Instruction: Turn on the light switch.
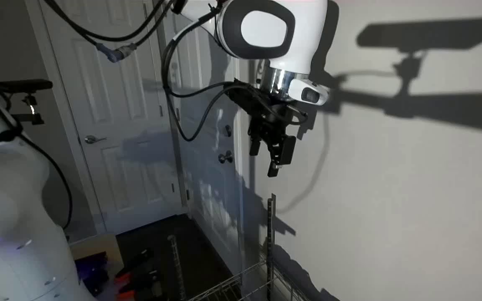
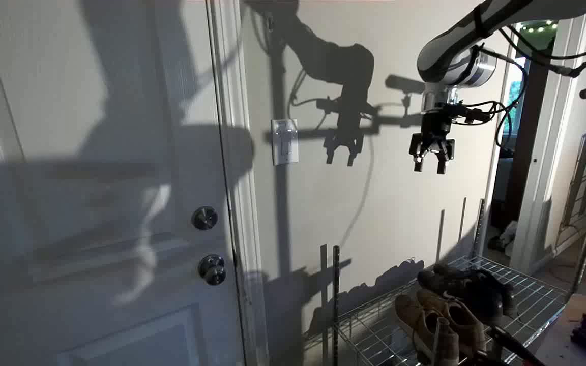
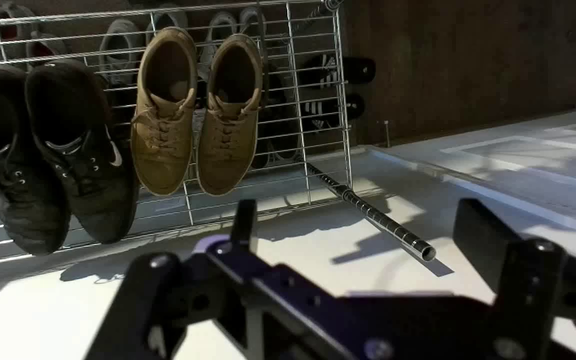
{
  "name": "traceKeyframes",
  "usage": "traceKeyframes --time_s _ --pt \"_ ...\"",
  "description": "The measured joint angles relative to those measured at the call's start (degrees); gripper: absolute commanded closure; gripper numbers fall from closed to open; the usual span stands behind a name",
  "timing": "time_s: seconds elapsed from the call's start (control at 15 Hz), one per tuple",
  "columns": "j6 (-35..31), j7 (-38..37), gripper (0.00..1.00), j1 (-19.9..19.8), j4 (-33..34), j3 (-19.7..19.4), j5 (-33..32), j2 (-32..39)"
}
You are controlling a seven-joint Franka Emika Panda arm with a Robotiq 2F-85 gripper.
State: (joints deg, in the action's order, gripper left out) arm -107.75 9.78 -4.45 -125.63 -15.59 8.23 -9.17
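The light switch (image 2: 286, 142) is a white wall plate with a tall paddle, mounted upright on the pale wall beside the door frame in an exterior view. A shadow of the arm falls across it. I cannot make it out in the remaining views. My black gripper (image 2: 429, 168) hangs fingers down, to the right of the switch and well apart from it in that view. The gripper also shows in an exterior view (image 1: 264, 162) in front of the wall. In the wrist view the gripper (image 3: 359, 215) has its fingers spread wide with nothing between them.
A wire shelf (image 2: 369, 351) with tan shoes (image 2: 428, 317) and black shoes (image 2: 468, 292) stands below the gripper. Its metal post (image 3: 388, 222) rises near the wall. A white door (image 2: 94, 203) with a round knob (image 2: 212, 269) stands left of the switch. Cables (image 1: 199, 121) loop beside the wrist.
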Motion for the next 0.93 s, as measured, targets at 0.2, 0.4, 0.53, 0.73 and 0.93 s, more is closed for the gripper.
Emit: traceKeyframes --time_s 0.2,0.4,0.53,0.73,0.93 --pt "0.0 0.0 0.00 0.0 0.0 0.0 0.0 0.0" --pt "0.0 0.0 0.00 0.0 0.0 0.0 0.0 0.0" --pt "0.0 0.0 0.00 0.0 0.0 0.0 0.0 0.0" --pt "0.0 0.0 0.00 -0.1 0.0 0.2 0.0 0.0" --pt "-1.6 -0.2 0.00 -0.8 -0.1 1.5 -1.6 -0.1"
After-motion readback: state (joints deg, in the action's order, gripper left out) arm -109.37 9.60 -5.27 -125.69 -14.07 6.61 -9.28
